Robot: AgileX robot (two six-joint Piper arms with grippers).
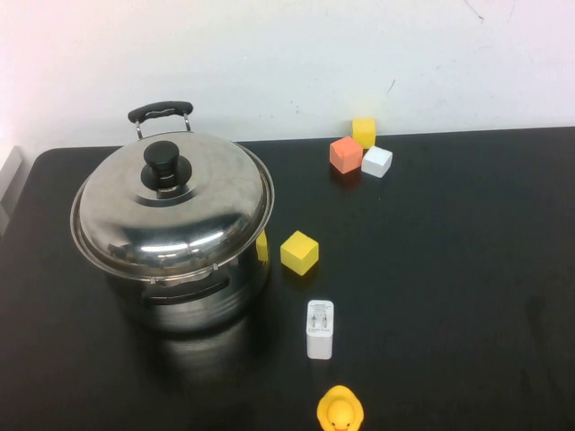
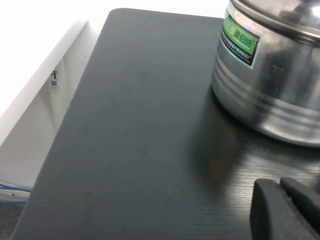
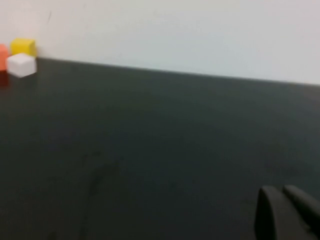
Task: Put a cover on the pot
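One steel pot stands on the left part of the black surface, its domed lid seated on the rim, black knob on top. A black side handle shows at the pot's far side. The pot wall carries a green label, seen in the left wrist view.

Just right of the pot sits a yellow cube; a sliver of its reflection shows on the pot wall. Nearer the robot lies a white charger, flat, and nearer still, at the near edge, a yellow rubber duck. Well apart at the far edge, by the wall: an orange cube, a yellow cube behind it, and a white cube, all close together.

Neither arm appears in the high view. Left hand: only a dark corner of it shows in its own wrist view, well above the surface near the pot's base; it is pressed together. Right hand: likewise a dark corner only, over bare surface well away from the cubes; it is closed.
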